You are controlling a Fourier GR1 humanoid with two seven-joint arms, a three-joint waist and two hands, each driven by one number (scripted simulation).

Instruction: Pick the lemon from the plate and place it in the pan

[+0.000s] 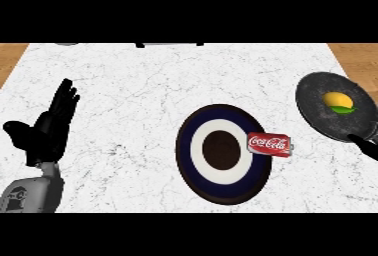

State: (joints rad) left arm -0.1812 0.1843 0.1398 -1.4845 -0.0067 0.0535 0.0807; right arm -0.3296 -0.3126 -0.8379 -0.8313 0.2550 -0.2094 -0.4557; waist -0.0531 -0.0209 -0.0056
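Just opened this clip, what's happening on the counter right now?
Nothing is being held. The lemon already lies in the dark pan at the right edge of the counter. The plate in the middle has no lemon on it; a red soda can lies on its side across the plate's right rim. The left hand rests open at the left, fingers up. The right hand does not show.

1 head view looks steeply down on the white marble counter [133, 125], left forearm entering from below.
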